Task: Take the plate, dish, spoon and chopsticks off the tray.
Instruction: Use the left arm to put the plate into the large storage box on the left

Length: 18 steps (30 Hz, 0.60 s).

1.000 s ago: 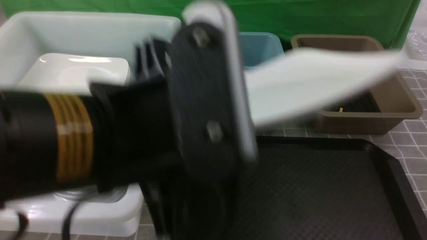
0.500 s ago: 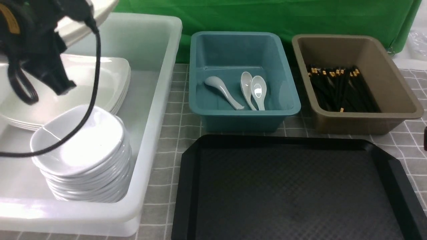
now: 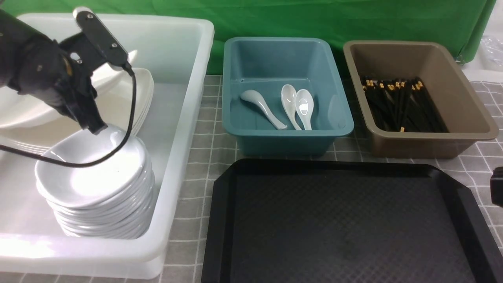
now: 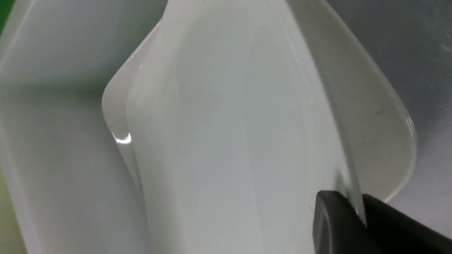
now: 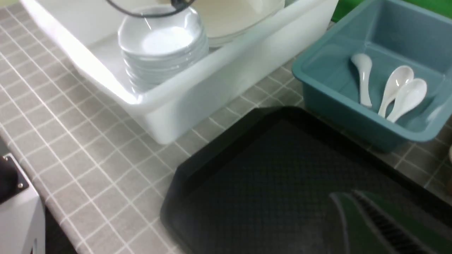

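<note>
The left wrist view alone shows the grip. The left hand [image 4: 356, 216] pinches the rim of the plate [image 4: 226, 127] between two black fingers [image 4: 332, 225], one on each face. From the front, only the left arm [image 3: 39, 74] and its cable show. The plate tilts behind them, right edge raised, over the plate stack [image 3: 137, 98] in the far left of the white tub [image 3: 184, 129]. Whether it touches the stack I cannot tell.

The right wrist view shows the right hand [image 5: 353, 204] as a blurred dark shape over the tray [image 3: 346, 220], fingers pressed together. The front view catches only a black sliver of that arm at the right edge.

The plate is glossy white and square, with rounded corners and a shallow rim. A stack of bowls [image 3: 94, 173], glossy and rounded-square, stands in the near part of the white tub. The tubs are smooth plastic.
- The blue tub [image 3: 275, 55] holds three white spoons [image 3: 298, 106] with deep oval bowls.
- The brown tub [image 3: 463, 106], to its right, holds black chopsticks [image 3: 397, 106] with gold bands.

The black tray has cut-off corners and a diamond-pattern floor. It lies on the near side of the bench [image 3: 204, 129], which is covered in grey checked cloth.

A second ago the left arm was a blur across the middle of the front view, the plate passing before the blue and brown tubs. Half a second ago it was higher at the far left. Now it sits lower, with the plate closer to the stack.
</note>
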Motion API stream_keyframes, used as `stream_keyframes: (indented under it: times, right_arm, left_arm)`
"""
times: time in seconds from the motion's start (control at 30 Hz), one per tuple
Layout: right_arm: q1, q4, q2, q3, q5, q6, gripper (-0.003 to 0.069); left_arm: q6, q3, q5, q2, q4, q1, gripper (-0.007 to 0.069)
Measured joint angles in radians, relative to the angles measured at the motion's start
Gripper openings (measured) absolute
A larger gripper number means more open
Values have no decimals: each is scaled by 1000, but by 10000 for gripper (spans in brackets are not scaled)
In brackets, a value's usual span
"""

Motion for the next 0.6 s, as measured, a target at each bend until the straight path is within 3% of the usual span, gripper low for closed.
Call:
stream_keyframes:
  times: [0.13,0.27,0.37,0.47,0.6]
  right_arm:
    - [0,2,0,0,22,-2,30]
    - [0,6,0,0,36,-2,34]
    - [0,19,0,0,43,-2,36]
    - [0,27,0,0,45,-2,36]
    - [0,38,0,0,49,-2,37]
  left_arm:
    - [27,-1,-17,16,6,0,99]
    - [49,-1,-28,18,7,0,227]
    - [52,-2,-29,18,7,0,420]
    - [53,-2,-24,13,-9,0,528]
    - [55,-2,-11,-17,-37,0,617]
